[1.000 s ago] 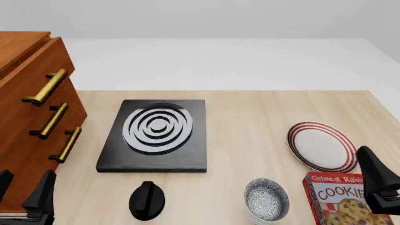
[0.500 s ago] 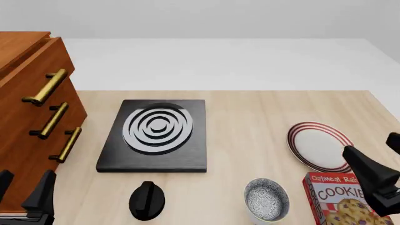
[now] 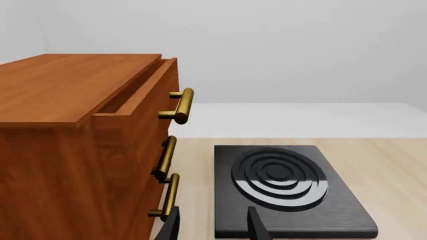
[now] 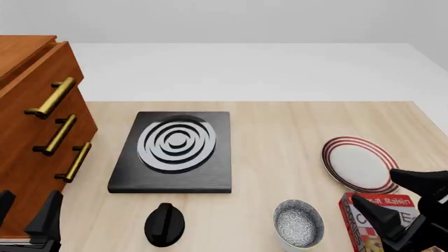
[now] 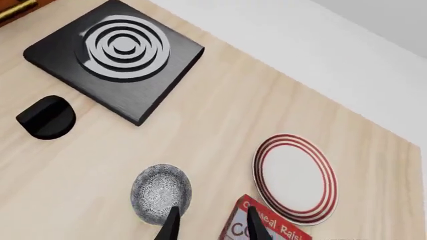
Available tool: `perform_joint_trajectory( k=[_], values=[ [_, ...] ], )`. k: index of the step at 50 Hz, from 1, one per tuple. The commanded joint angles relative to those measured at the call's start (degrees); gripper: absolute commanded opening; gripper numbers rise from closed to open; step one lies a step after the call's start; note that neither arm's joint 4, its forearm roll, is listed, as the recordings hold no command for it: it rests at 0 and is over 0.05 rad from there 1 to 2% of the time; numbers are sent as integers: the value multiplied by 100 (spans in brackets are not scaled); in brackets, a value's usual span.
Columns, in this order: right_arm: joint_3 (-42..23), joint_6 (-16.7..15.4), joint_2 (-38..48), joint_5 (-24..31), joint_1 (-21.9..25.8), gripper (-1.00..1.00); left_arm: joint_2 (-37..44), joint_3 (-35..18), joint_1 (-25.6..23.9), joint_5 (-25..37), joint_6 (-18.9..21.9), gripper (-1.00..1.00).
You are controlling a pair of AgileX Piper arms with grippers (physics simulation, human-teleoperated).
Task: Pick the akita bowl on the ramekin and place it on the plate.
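The akita bowl [image 4: 298, 222] sits at about five o'clock on the table in the front view, stacked on the ramekin [image 4: 288, 244], of which only a sliver of white wall shows under the bowl's near edge. The plate [image 4: 359, 164] lies at roughly two o'clock from the bowl, well apart from it, with the cookie box [image 4: 374, 223] just beside the bowl at three o'clock and touching or nearly touching the plate's near rim. The right gripper [image 4: 392, 205] hangs over that box with its jaws apart and nothing between them; in the right wrist view the two fingertips [image 5: 172, 223] frame the gap between bowl and box. The left gripper [image 4: 28, 212] rests at the seven o'clock corner beside the wooden drawer cabinet [image 4: 35, 142], its jaws apart too and empty, looking toward the stove burner [image 3: 280, 175]. The step in hand appears to be the approach for the grasp. To do it well, the right gripper likely needs to shift toward nine o'clock until one finger is over the bowl's speckled inside and the other outside the dark wall, then descend onto the rim side farthest from the box so the outer finger has room. A pinch on the rim should lift the bowl straight up, so the ramekin is not dragged or tipped. The black knob [image 4: 165, 224] at nine o'clock of the bowl is out of the way.
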Motion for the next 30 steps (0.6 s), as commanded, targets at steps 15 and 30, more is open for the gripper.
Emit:
perform_joint_trajectory(
  k=[15,30],
  values=[
    [-213,552,1384,565,912,100,0,0,0,1,1,100],
    [-781,924,2192,929,1422,100,0,0,0,1,0,100]
  ],
)
